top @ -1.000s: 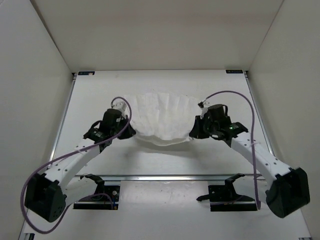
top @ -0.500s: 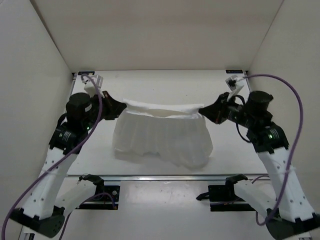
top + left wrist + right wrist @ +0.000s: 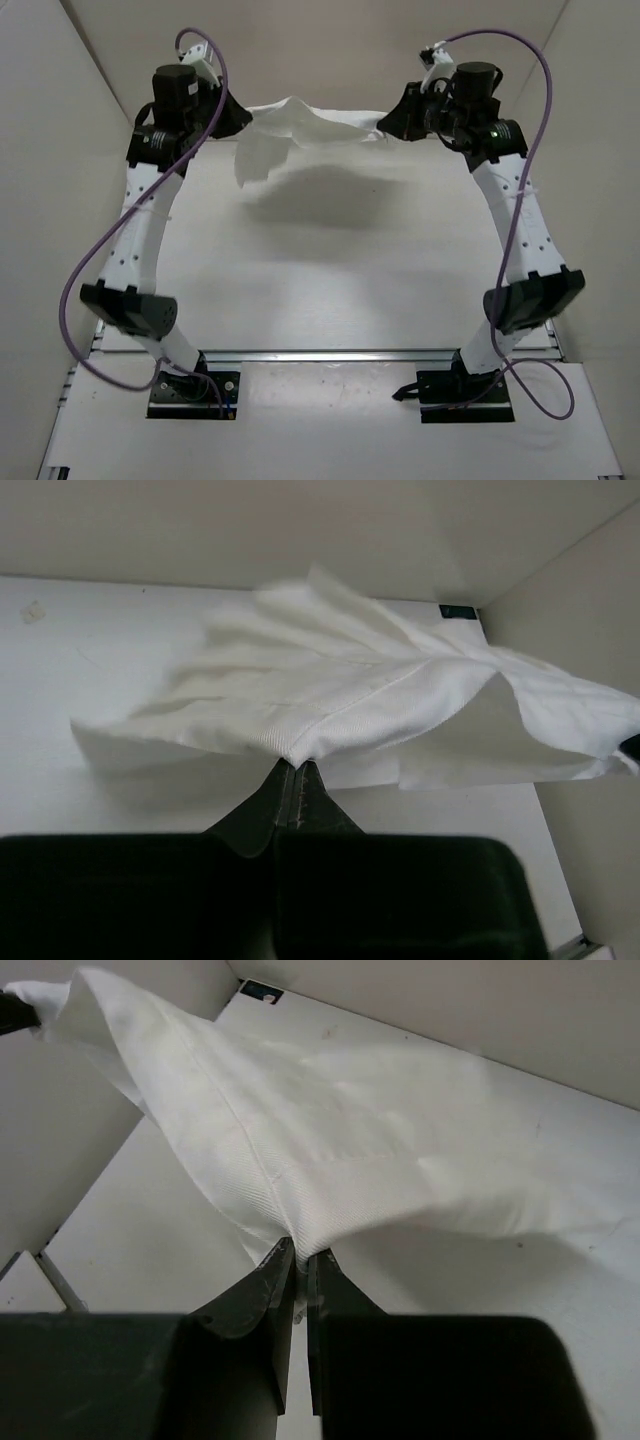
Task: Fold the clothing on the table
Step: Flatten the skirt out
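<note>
Raised and swung back, left arm (image 3: 138,215) and right arm (image 3: 515,215) hold the clothing (image 3: 300,125) above the counter (image 3: 330,260); left jaws and right jaws each pinch an edge.

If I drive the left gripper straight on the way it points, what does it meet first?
The clothing itself: the left gripper is shut on its edge, and the cloth spans ahead toward the right gripper. What lies beyond is unclear.

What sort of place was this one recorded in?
Probably a lab test booth, not a home: a white table with metal edge rails, plain white walls closing it in, and robot arms bolted at its edge.
</note>
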`<act>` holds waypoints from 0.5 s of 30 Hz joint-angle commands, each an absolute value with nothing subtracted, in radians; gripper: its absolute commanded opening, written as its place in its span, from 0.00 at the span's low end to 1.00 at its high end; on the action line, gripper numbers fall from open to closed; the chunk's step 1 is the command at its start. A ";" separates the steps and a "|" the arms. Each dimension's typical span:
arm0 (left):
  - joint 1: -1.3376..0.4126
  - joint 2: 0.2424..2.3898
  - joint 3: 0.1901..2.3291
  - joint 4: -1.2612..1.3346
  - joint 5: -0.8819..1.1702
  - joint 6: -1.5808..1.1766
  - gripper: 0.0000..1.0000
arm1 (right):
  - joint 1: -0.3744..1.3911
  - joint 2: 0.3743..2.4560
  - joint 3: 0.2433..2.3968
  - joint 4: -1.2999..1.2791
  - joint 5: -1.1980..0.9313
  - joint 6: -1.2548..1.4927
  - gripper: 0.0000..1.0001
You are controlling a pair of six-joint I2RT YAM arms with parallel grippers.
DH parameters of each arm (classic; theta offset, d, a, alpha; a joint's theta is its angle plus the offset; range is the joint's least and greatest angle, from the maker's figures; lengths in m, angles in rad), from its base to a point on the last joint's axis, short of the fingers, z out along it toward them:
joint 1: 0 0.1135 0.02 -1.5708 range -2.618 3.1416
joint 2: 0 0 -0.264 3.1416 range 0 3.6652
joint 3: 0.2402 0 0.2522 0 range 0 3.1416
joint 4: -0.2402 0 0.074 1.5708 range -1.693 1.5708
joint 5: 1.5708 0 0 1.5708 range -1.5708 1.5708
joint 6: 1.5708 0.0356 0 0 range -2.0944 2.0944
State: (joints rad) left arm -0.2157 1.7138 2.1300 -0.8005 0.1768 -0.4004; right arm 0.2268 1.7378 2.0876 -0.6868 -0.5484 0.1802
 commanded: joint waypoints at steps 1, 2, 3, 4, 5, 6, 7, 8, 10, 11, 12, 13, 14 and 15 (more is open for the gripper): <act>-0.247 1.493 1.873 -0.734 0.175 -0.388 0.00 | 0.218 1.608 1.897 -0.597 -0.558 0.190 0.00; -0.247 1.423 1.692 -0.653 0.181 -0.400 0.00 | 0.215 1.592 1.791 -0.566 -0.554 0.183 0.00; -0.241 1.404 1.605 -0.605 0.198 -0.416 0.00 | 0.213 1.566 1.739 -0.548 -0.552 0.198 0.00; -0.242 1.360 1.453 -0.545 0.204 -0.440 0.00 | 0.207 1.559 1.620 -0.504 -0.540 0.195 0.00; -0.245 1.333 1.313 -0.490 0.204 -0.449 0.00 | 0.203 1.537 1.501 -0.458 -0.537 0.218 0.00; -0.252 1.319 1.167 -0.427 0.204 -0.469 0.00 | 0.198 1.514 1.376 -0.405 -0.519 0.235 0.00; -0.261 1.296 1.093 -0.393 0.206 -0.497 0.00 | 0.196 1.494 1.320 -0.379 -0.511 0.254 0.00; -0.279 1.272 0.957 -0.329 0.201 -0.529 0.00 | 0.184 1.483 1.207 -0.332 -0.499 0.277 0.01; -0.293 1.256 0.778 -0.243 0.198 -0.572 0.00 | 0.172 1.457 1.054 -0.282 -0.474 0.323 0.00; -0.307 1.250 0.694 -0.204 0.205 -0.580 0.00 | 0.170 1.448 0.970 -0.282 -0.454 0.340 0.00; -0.325 1.252 0.633 -0.196 0.213 -0.581 0.00 | 0.175 1.444 0.912 -0.287 -0.445 0.353 0.00; -0.333 1.249 0.612 -0.198 0.244 -0.571 0.00 | 0.190 1.428 0.866 -0.314 -0.436 0.354 0.00; -0.351 1.241 0.576 -0.218 0.265 -0.543 0.00 | 0.196 1.422 0.852 -0.340 -0.422 0.356 0.00; -0.363 1.229 0.560 -0.262 0.284 -0.531 0.00 | 0.228 1.402 0.818 -0.379 -0.414 0.345 0.00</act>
